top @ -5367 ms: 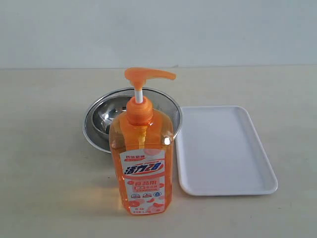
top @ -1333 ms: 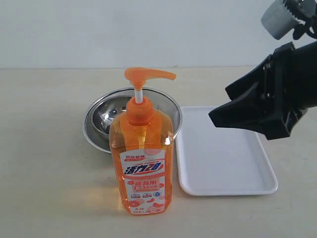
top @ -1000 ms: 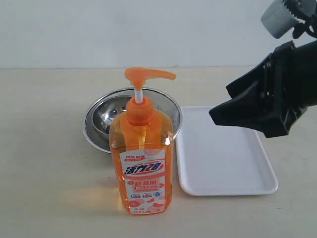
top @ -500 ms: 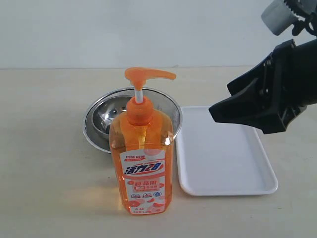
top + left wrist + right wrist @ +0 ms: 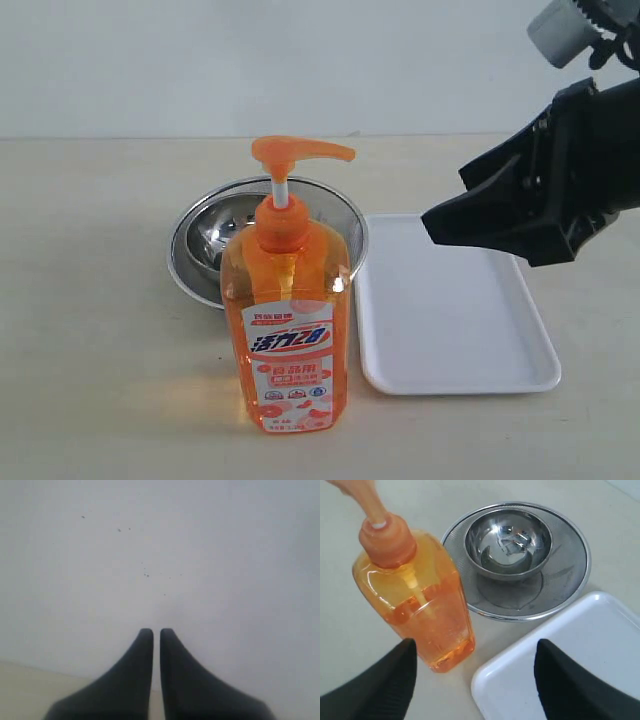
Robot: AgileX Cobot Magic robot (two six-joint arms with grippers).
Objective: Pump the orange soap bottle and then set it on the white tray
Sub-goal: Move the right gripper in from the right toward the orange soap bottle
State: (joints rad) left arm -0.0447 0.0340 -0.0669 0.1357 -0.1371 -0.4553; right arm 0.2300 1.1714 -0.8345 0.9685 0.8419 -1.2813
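So the orange soap bottle is standing upright on the table near the front, and the white tray is lying just beside it at its 3 o'clock with nothing sitting on it. A steel bowl with a smaller one nested inside is sitting right behind the bottle at 12 o'clock. The right gripper is hovering above the far part of the tray, roughly 2 o'clock from the bottle, with its jaws spread wide and gripping nothing. The left gripper is hanging off somewhere facing a blank pale surface, jaws pressed together, also holding nothing. Nothing's looking pumped yet, since the pump head is sitting fully up with the white stem showing. Here's what I'm worrying about: that bottle is tall and narrow, so if the claw is coming in sideways from 2 o'clock and clipping the nozzle, or pushing down off-centre, I'm guessing it's tipping over, maybe back into the bowls. The nozzle is also pointing toward 3 o'clock, so a squirt is probably landing near the tray's edge and making things slippery for the grab afterward.
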